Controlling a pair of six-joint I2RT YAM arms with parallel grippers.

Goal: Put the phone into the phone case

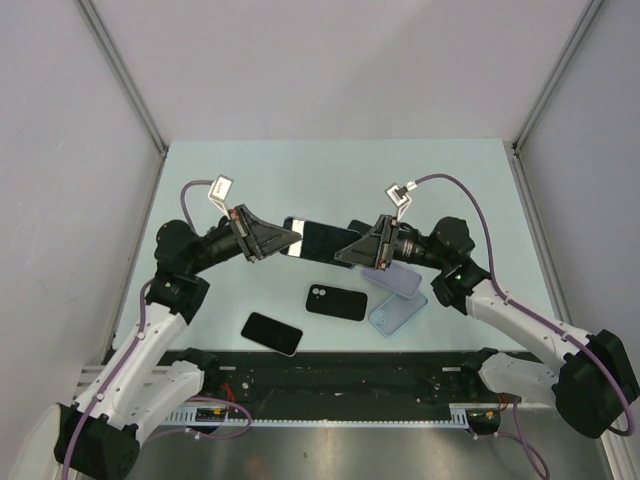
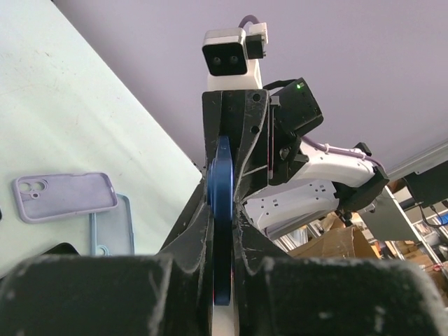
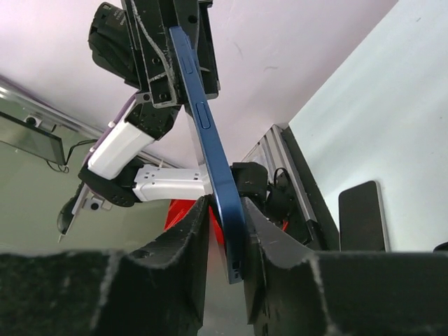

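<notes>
Phone is held in the air above the tabletop, pinched at one end by the left claw and at the other by the right claw, both closed narrowly on it. Nothing has been fitted yet: the lilac case and the pale blue case lie below, apart from the phone. No brand or writing can be read.

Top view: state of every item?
Blue phone: airborne, held at both ends.
Left gripper: shut on blue phone.
Right gripper: shut on blue phone.
Purple case: empty, on table.
Light-blue case: empty, on table.
Black phone: flat, screen dark.
Second black phone: flat, back up.
</notes>
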